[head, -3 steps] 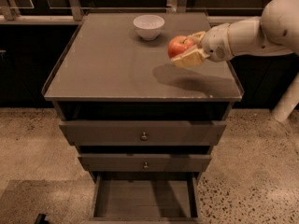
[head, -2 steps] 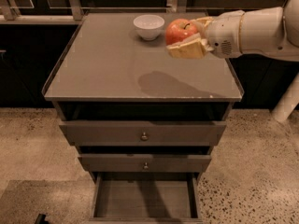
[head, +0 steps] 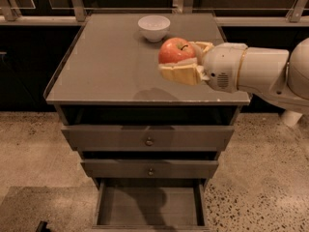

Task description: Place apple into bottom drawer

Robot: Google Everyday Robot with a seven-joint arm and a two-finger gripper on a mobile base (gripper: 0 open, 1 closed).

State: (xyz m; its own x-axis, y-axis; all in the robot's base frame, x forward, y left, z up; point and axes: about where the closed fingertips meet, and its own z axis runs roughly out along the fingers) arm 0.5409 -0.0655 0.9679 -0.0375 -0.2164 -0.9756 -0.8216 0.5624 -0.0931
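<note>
The big grey-brown wooden cabinet (head: 106,76) fills most of the shot. A chunky white robot arm (head: 260,71) reaches in over the cabinet's right edge. The cabinet's bottom drawer (head: 149,207), a shallow box with a plank floor, is pulled open at its foot. The two upper drawers (head: 147,138) with little round metal knobs are closed. A small round white bowl (head: 153,28) sits at the back of the cabinet top. The tan two-finger gripper (head: 181,62) hangs over the top's front right part, clamped on the small round red-orange apple (head: 176,50), which is up off the surface.
</note>
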